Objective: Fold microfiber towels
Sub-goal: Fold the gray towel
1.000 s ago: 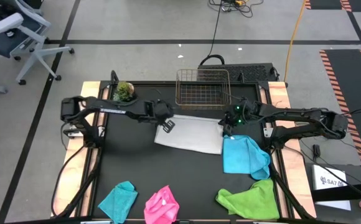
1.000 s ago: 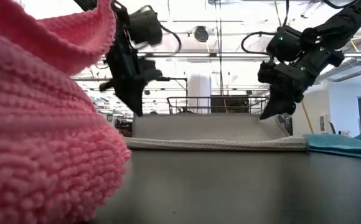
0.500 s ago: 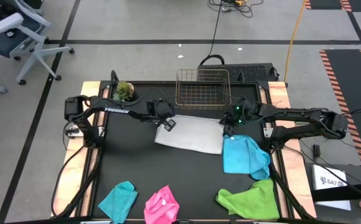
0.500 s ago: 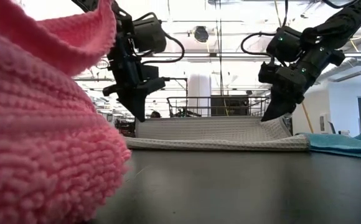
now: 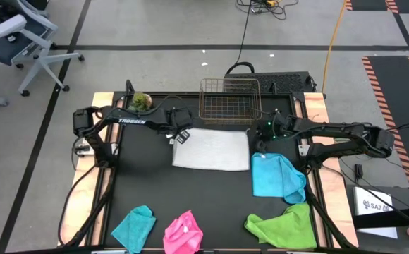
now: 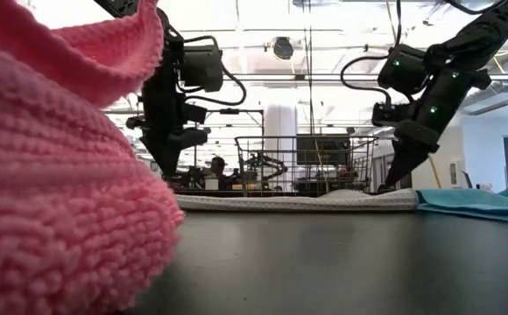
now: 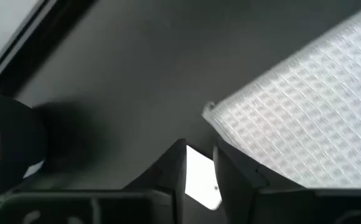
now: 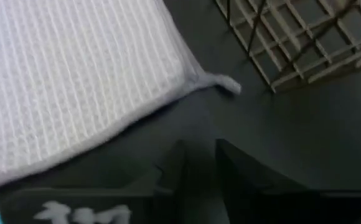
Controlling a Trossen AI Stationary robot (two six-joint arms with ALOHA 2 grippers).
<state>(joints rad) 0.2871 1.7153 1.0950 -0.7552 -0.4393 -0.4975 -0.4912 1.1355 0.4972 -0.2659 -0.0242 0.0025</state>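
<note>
Lying flat, the waffle-textured white towel (image 5: 211,149) is free; both fingers slightly apart.

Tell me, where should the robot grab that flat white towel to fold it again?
Probably by its two far corners beside the wire basket, coming down from above. The white towel lies flat, and the left gripper and right gripper already hover there, each holding nothing.

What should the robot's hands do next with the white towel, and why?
Probably lift both hands clear, then fold again. The white towel lies flat, already folded once, beside the wire basket. The left hand and right hand sit at its far corners with fingers apart, holding nothing.
</note>
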